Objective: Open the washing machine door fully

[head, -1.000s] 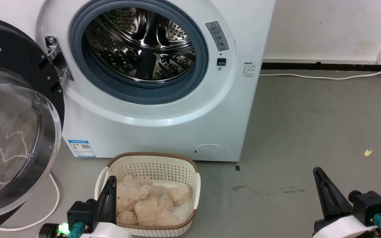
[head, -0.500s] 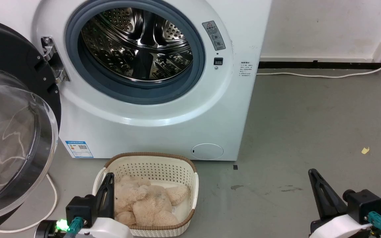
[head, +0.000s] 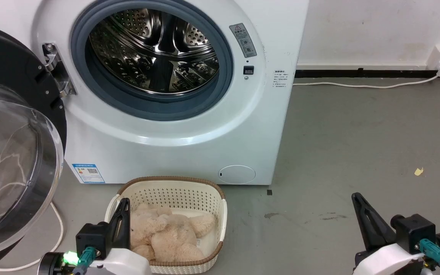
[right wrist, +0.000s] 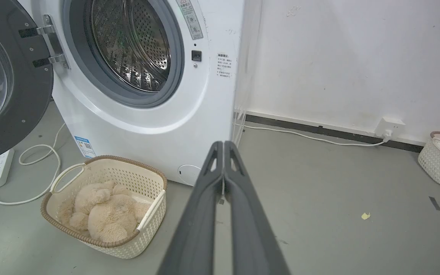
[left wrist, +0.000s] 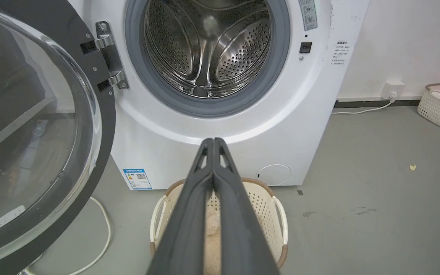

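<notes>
- Clearly, the door [head: 12,61] is swung wide to the left: glossy black rim, bulging clear glass.
- Both the left gripper [left wrist: 213,140] and the right gripper [right wrist: 224,143] are pressed closed, empty.

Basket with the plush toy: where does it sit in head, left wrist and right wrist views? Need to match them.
Head view: basket at bottom centre-left, in front of the washing machine.
Left wrist view: bottom centre, partly behind the shut left end effector.
Right wrist view: lower left, plush inside.
Shared landmark: blue label on the machine's lower corner, beside the basket.
</notes>
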`<state>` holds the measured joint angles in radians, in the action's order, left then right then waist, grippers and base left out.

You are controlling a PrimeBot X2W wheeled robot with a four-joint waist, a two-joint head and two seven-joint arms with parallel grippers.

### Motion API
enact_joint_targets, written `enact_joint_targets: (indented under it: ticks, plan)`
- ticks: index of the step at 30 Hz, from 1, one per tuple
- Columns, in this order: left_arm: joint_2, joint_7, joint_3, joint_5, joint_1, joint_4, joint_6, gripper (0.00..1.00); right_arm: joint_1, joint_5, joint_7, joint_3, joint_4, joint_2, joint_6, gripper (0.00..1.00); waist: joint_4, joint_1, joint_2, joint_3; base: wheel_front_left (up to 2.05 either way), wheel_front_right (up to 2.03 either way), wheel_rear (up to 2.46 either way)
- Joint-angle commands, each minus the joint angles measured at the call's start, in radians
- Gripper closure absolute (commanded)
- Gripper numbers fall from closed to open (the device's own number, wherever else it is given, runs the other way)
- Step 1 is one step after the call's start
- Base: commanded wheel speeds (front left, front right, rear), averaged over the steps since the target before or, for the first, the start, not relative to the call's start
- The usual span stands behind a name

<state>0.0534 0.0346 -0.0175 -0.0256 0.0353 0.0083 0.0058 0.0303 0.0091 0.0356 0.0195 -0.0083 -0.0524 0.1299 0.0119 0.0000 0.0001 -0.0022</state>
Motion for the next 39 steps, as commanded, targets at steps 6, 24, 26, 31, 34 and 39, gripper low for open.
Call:
enact_joint_targets:
  ticks: [6,24,26,31,34,39]
  plan:
    - [-0.001,-0.018,0.010,0.016,-0.027,-0.006,-0.005,1.00,-0.022,-0.007,-0.018,-0.011,0.006,0.002,0.001,1.00,-0.005,0.0000,-0.0001,0.001,0.00,0.00,0.00]
    - [-0.003,-0.035,0.018,0.026,-0.035,-0.008,-0.006,1.00,-0.030,-0.009,-0.036,-0.019,0.008,0.002,0.001,1.00,-0.012,0.0000,-0.0001,0.002,0.00,0.00,0.00]
    - [-0.003,-0.035,0.018,0.026,-0.035,-0.008,-0.006,1.00,-0.030,-0.009,-0.036,-0.019,0.008,0.002,0.001,1.00,-0.012,0.0000,-0.0001,0.002,0.00,0.00,0.00]
    - [-0.003,-0.035,0.018,0.026,-0.035,-0.008,-0.006,1.00,-0.030,-0.009,-0.036,-0.019,0.008,0.002,0.001,1.00,-0.012,0.0000,-0.0001,0.002,0.00,0.00,0.00]
    - [-0.003,-0.035,0.018,0.026,-0.035,-0.008,-0.006,1.00,-0.030,-0.009,-0.036,-0.019,0.008,0.002,0.001,1.00,-0.012,0.0000,-0.0001,0.002,0.00,0.00,0.00]
    - [-0.003,-0.035,0.018,0.026,-0.035,-0.008,-0.006,1.00,-0.030,-0.009,-0.036,-0.019,0.008,0.002,0.001,1.00,-0.012,0.0000,-0.0001,0.002,0.00,0.00,0.00]
